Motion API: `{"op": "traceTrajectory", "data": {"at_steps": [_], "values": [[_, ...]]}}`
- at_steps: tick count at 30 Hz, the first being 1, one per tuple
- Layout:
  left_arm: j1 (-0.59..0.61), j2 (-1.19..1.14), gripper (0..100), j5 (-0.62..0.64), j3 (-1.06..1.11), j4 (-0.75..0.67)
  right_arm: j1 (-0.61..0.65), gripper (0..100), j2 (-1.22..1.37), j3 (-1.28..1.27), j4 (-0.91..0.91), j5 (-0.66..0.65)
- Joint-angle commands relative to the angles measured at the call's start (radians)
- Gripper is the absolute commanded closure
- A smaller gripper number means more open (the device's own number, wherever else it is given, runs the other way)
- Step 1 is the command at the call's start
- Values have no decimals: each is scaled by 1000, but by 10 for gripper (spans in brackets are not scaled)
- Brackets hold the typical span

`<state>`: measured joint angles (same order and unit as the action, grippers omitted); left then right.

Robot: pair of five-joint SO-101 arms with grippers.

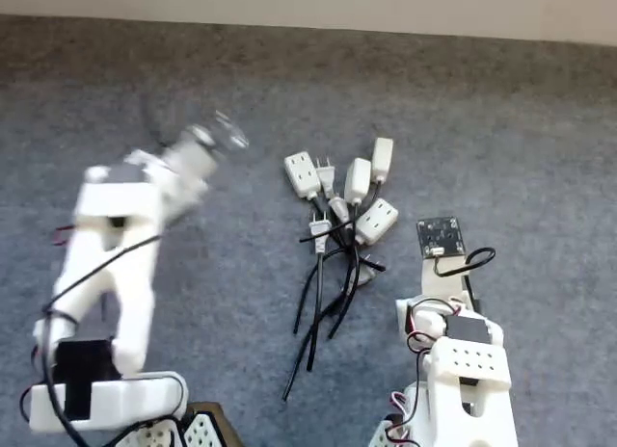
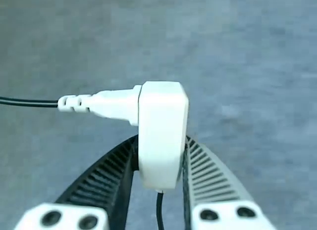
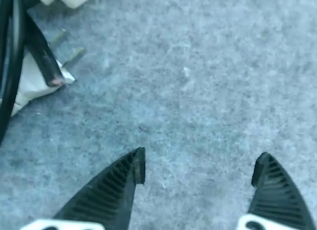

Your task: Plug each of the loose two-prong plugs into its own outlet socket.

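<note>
My left gripper (image 2: 161, 143) is shut on a white outlet socket block (image 2: 162, 133), which has a white plug (image 2: 106, 104) with a black cord seated in its side. In the high view that gripper (image 1: 214, 134) hangs over the carpet, left of the pile. The pile holds several white sockets (image 1: 302, 174) (image 1: 376, 221) and loose two-prong plugs (image 1: 326, 173) (image 1: 318, 225) on tangled black cords (image 1: 328, 293). My right gripper (image 3: 200, 165) is open over bare carpet, beside a white plug (image 3: 34, 81) whose prongs (image 3: 67, 46) lie flat.
Grey carpet (image 1: 521, 129) covers the whole table. The right arm's body (image 1: 458, 355) sits at the front right, its wrist board (image 1: 440, 237) just right of the pile. The left arm's base (image 1: 106, 394) stands at the front left.
</note>
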<state>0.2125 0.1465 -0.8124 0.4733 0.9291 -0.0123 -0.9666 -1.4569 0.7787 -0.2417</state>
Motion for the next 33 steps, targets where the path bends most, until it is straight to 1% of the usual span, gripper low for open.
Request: {"op": "traceTrajectory", "data": {"at_steps": [1, 5, 9, 14, 18, 20, 21, 24, 25, 27, 31, 33], "values": [[199, -18, 995, 14, -240, 5, -7, 670, -16, 5, -18, 9], [337, -222, 995, 87, -532, 86, -7, 670, -16, 5, -18, 9], [430, -524, 995, 163, -941, 227, -7, 670, -16, 5, -18, 9], [469, -946, 995, 169, -1524, 460, -7, 670, -16, 5, -18, 9], [490, -1250, 995, 169, -1934, 589, -7, 670, -16, 5, -18, 9], [499, -1366, 995, 169, -2091, 638, -7, 670, -16, 5, -18, 9], [506, -1412, 995, 169, -2146, 655, -7, 670, -16, 5, -18, 9], [519, -1452, 992, 167, -2117, 663, -7, 670, -16, 5, -18, 9], [527, -1455, 976, 167, -2109, 667, -7, 670, -15, 5, -18, 9], [536, -1457, 906, 178, -2109, 681, -7, 670, -15, 5, -18, 9], [541, -1443, 711, 190, -2134, 752, -7, 670, -15, 5, -18, 9], [539, -1411, 644, 192, -2138, 776, -7, 670, -15, 5, -18, 9]]}}
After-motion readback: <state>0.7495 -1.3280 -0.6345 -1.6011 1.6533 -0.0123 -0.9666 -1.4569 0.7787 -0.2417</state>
